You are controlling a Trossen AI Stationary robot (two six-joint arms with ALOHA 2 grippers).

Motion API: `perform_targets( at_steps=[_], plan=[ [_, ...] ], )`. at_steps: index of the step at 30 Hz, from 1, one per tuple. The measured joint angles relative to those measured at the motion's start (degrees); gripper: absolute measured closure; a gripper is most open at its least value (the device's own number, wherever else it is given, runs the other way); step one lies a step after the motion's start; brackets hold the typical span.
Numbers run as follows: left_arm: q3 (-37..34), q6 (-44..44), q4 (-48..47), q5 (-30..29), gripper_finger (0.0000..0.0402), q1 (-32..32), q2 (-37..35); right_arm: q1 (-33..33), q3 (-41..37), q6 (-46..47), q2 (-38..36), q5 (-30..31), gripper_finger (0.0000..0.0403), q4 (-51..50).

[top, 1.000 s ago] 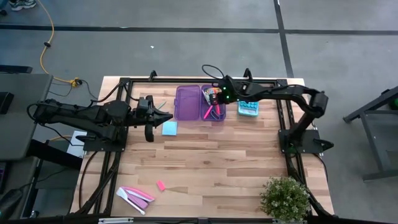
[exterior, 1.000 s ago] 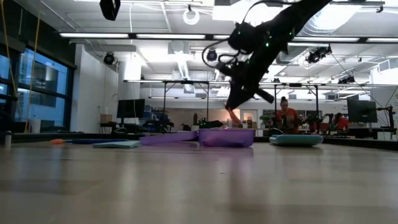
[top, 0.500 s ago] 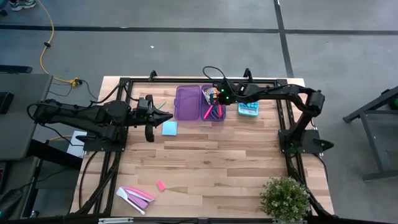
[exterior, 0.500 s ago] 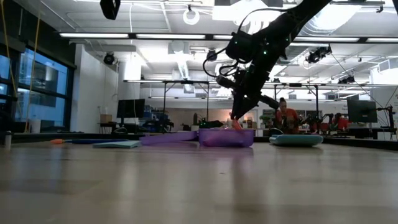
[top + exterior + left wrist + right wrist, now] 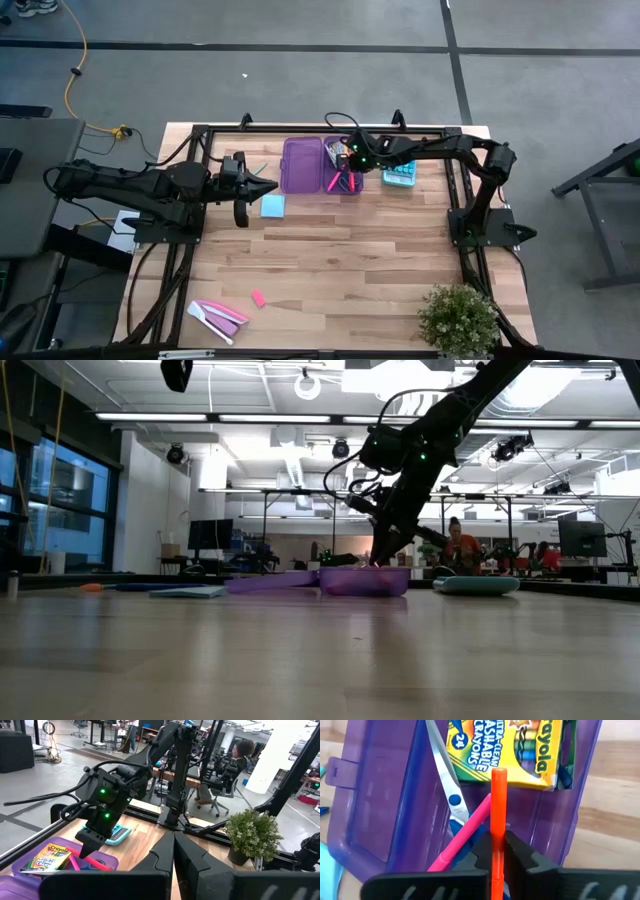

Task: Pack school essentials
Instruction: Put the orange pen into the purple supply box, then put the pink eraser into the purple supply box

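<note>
One orange-red marker [image 5: 498,820] is pinched by the right fingers [image 5: 495,851] over the purple case [image 5: 380,810], beside the crayon box [image 5: 505,750]; left fingers [image 5: 173,851] are closed, empty.

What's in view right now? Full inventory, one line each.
Case: 1, purple, open, table's far middle.
Crayon box: 1, yellow, in case.
Scissors: 1, blue-handled, in case.
Markers: 2, pink and orange-red, in case; the latter in the right claw.
Notepad: 1, light blue, left of case.
Calculator: 1, light blue, right of case.
Eraser: 1, pink, near left.
Stapler: 1, pink-white, near-left corner.
Plant: 1, green, near-right corner.
Left claw: shut, by notepad.
Right claw: over case.
</note>
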Motion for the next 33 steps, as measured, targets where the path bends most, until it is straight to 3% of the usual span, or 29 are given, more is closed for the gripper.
perform_targets(
  at_steps=[6,16,21,33],
  plan=[
    [0.00,0.00,0.00,0.00,0.0401,0.00,0.00,-0.04,0.00,-0.06,0.00,-0.31,0.0375,-0.14],
    [0.01,0.00,0.00,0.00,0.0401,0.00,0.02,-0.01,0.00,-0.26,-0.04,0.06,0.0301,-0.14],
    [0.00,0.00,-0.02,0.00,0.0401,0.00,0.00,-0.30,-0.02,-6.08,-1.02,0.27,0.0275,-0.49],
    [0.00,-0.02,-0.02,0.00,0.0401,-0.01,0.01,4.42,-0.04,-32.59,-21.87,1.19,0.0268,-9.69]
  ],
)
